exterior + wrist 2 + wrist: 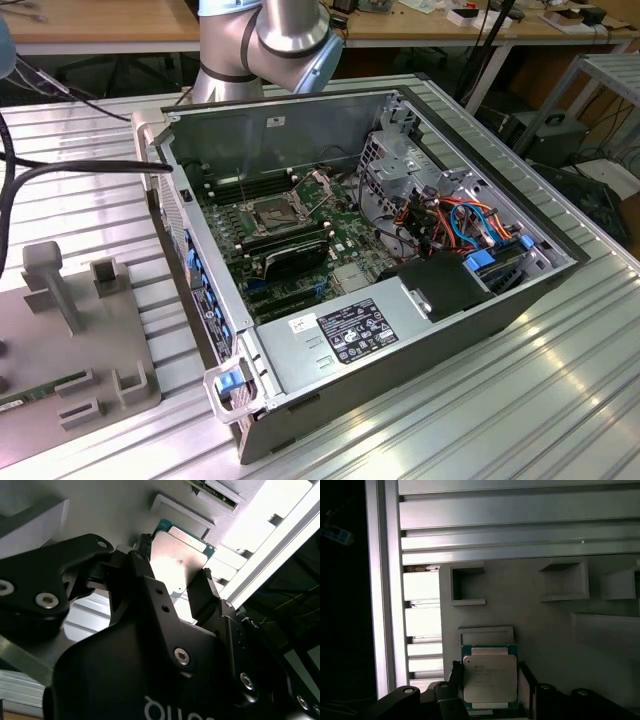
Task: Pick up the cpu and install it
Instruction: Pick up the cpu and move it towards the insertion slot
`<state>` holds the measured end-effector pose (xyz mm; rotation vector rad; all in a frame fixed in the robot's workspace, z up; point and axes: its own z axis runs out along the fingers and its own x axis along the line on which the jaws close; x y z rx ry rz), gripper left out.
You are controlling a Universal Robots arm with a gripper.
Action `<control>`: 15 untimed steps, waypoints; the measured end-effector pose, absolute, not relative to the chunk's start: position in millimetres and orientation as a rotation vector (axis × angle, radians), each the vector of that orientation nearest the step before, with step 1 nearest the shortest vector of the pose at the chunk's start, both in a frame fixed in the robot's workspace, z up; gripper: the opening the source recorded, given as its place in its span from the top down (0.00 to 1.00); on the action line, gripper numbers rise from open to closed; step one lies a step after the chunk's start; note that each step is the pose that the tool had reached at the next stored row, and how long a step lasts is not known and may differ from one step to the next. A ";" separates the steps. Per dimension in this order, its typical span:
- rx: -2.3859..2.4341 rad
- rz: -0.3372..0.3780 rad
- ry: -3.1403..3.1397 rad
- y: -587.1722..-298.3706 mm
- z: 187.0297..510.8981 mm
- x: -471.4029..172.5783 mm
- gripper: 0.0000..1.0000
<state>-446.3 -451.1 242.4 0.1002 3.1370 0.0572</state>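
Small flat square cpu (489,680), dull silver-grey metal lid on a thin green board: lid-up and level between the dark fingers (527,685). Bright glare across the cpu (179,560) lid in the second wrist view. Located over the pale grey moulded fixture plate (550,615), partly overlapping a shallow raised rectangular frame (485,629) on that plate, probably its parking nest. Resting on the plate or just clear of it: cannot tell.

Black two-finger gripper (490,670): closed down to chip width, one finger against each of two opposite edges, nothing else between them. Judged an edge grip, chosen to leave the lid face and the underside contacts untouched and to keep the chip flat for a level seating.

Fixture plate (100,330) at the exterior view's left, on the ribbed aluminium table (500,400), just beside the open grey computer case (400,345). Presumably set there to present parts at a known spot near the work.

Inside the case: dark square socket with metal frame (272,213) on the green motherboard (345,240), well apart from the cpu. No silver lid visible in the socket; installation not yet done, on this evidence.
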 end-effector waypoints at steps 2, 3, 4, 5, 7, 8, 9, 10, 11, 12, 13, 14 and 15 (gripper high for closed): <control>0.100 0.057 3.137 -451.1 248.1 -446.3 0.46; 0.100 0.057 3.137 -451.1 250.2 -446.3 0.46; 0.100 0.057 3.137 -451.1 252.9 -446.3 0.46; 0.100 0.057 3.137 -451.1 255.7 -446.3 0.46; 0.100 0.057 3.137 -451.1 263.1 -446.3 0.46; 0.100 0.057 3.137 -451.1 266.2 -446.3 0.46; 0.100 0.057 3.137 -451.1 269.9 -446.3 0.46; 0.101 0.057 3.137 -451.1 272.6 -446.3 0.46; 0.101 0.057 3.137 -451.1 276.4 -446.3 0.46; 0.101 0.057 3.137 -451.1 279.4 -446.3 0.46; 0.101 0.057 3.137 -451.1 283.5 -446.3 0.46; 0.101 0.057 3.137 -451.1 286.5 -446.3 0.46; 0.101 0.057 3.137 -451.1 290.6 -446.3 0.46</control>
